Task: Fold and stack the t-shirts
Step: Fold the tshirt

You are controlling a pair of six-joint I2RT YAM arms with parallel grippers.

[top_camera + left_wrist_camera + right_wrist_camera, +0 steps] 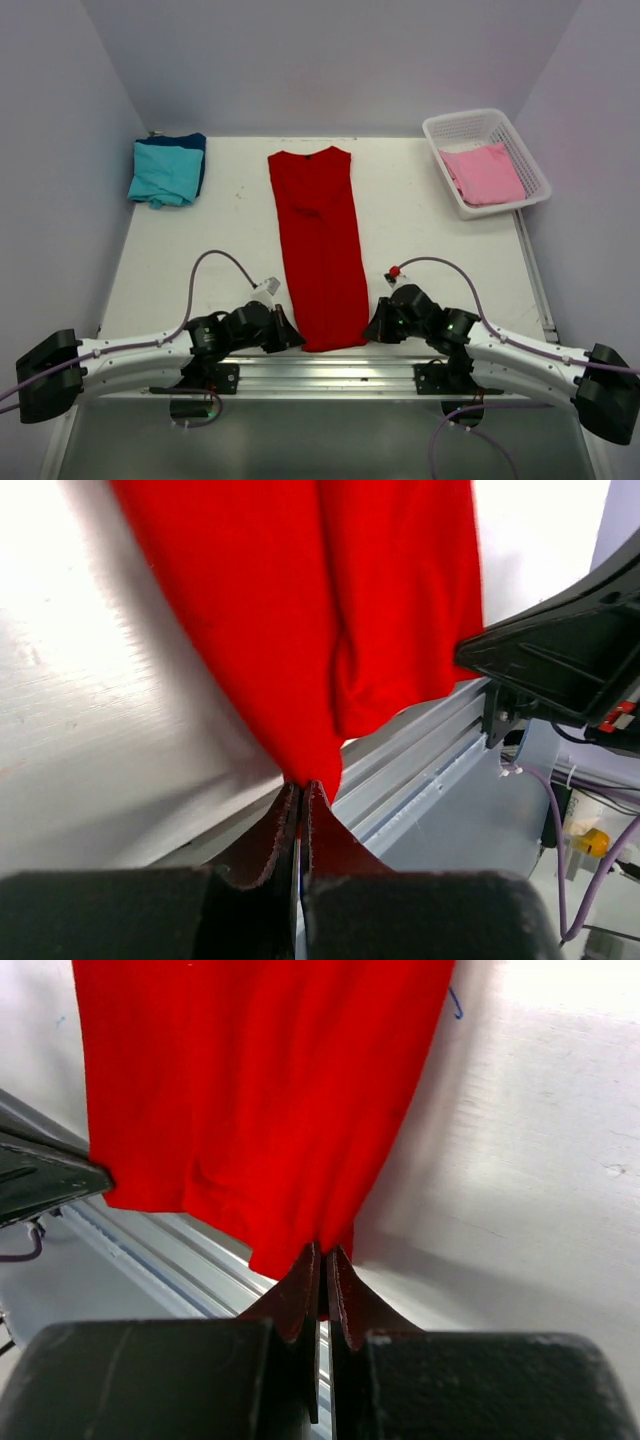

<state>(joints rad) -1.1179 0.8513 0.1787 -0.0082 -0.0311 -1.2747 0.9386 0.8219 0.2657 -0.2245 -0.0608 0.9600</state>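
A red t-shirt [320,240] lies folded into a long narrow strip down the middle of the white table, collar at the far end. My left gripper [291,338] is shut on its near left hem corner [305,765]. My right gripper [370,327] is shut on the near right hem corner [325,1235]. Both pinch the cloth at the table's near edge. A folded teal t-shirt [162,172] rests on a dark blue one [197,148] at the far left. A pink t-shirt [485,172] lies in the basket.
A white lattice basket [440,140] stands at the far right corner. An aluminium rail [330,368] runs along the near edge between the arm bases. White walls close in the left, back and right sides.
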